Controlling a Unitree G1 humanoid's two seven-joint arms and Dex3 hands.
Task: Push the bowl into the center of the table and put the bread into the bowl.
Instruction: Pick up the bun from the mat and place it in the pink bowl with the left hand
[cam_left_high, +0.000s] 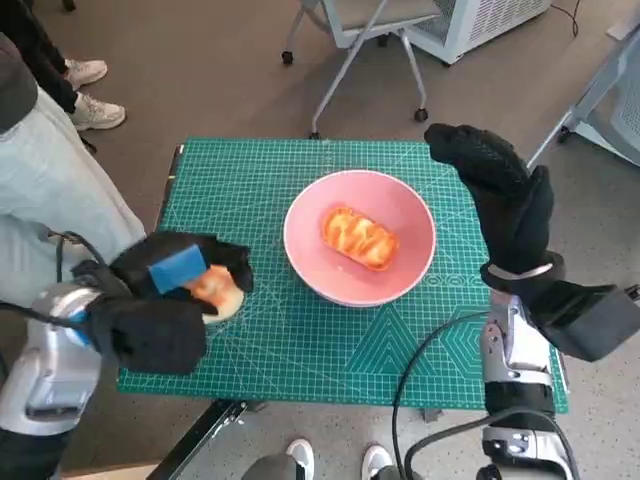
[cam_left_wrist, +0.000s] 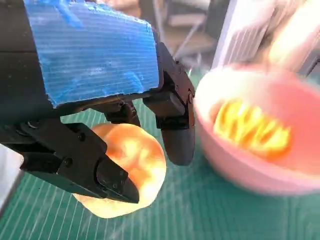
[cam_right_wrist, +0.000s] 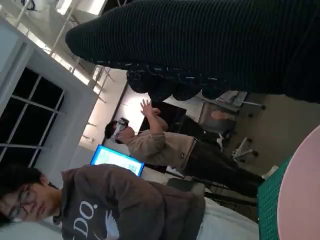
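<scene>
Green cutting mat (cam_left_high: 300, 340) covers the tabletop, and the pink bowl (cam_left_high: 360, 285) sits near its middle with one bread (cam_left_high: 359, 238) inside. A second bread (cam_left_wrist: 125, 170) is in the air above the mat left of the bowl, grasped by the left hand (cam_left_high: 165, 300). Right hand (cam_left_high: 500, 190) hovers beside the bowl's right rim, fingers spread, holding nothing.

A lab or office: rolling chair (cam_left_high: 352, 40), cutting mat (cam_left_high: 300, 340) on the table, lit monitor (cam_right_wrist: 116, 160), onlookers.
</scene>
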